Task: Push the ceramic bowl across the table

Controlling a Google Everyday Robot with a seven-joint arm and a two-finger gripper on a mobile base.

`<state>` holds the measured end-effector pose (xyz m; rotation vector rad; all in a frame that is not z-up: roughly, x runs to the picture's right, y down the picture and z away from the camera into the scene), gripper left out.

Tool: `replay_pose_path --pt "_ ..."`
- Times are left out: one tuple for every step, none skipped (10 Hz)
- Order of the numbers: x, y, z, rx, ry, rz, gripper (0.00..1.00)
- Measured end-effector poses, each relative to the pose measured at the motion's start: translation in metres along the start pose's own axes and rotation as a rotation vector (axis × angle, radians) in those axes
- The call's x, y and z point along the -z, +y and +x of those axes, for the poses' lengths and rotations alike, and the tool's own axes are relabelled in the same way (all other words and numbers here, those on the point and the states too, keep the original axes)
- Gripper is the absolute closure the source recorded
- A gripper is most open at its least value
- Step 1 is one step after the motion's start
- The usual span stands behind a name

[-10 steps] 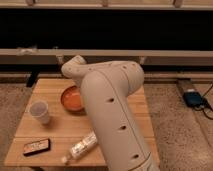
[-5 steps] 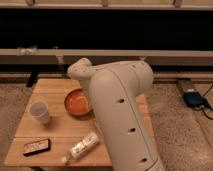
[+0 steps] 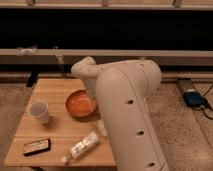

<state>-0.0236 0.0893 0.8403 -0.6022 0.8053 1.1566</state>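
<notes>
Since the earlier frame, the big white arm [image 3: 131,115] has moved slightly to the right and still covers much of the right half of the tabletop [image 3: 52,92]. The ceramic bowl [image 3: 80,104] lies a little nearer to the middle of the tabletop than before, and the arm touches or overlaps its right side.

The gripper [image 3: 92,95] is hidden behind the arm, just beside the right edge of the bowl, so I cannot tell how far the jaws are open or whether they hold anything.

A translucent plastic cup [image 3: 39,111] stands upright near the left edge, apart from the bowl. A small dark flat device [image 3: 36,146] lies near the front left corner. A white bottle [image 3: 81,147] lies on its side near the front edge, close to the arm.
</notes>
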Motion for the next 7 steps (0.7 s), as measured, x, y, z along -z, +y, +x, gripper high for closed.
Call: replay_pose_path --pt "0.009 -0.003 -0.001 -0.004 -0.027 -0.042 0.20" --pt "0.016 -0.007 -0.002 -0.008 -0.053 -0.088 0.20" --pt "0.024 -0.005 -0.004 -0.002 -0.083 -0.142 0.20" --pt "0.032 -0.004 -0.006 0.006 -0.109 -0.194 0.20" --pt "0.031 -0.005 -0.006 0.006 -0.109 -0.194 0.20" --pt "0.032 -0.003 -0.006 0.009 -0.110 -0.195 0.20" --pt "0.032 -0.001 -0.006 0.012 -0.110 -0.196 0.20"
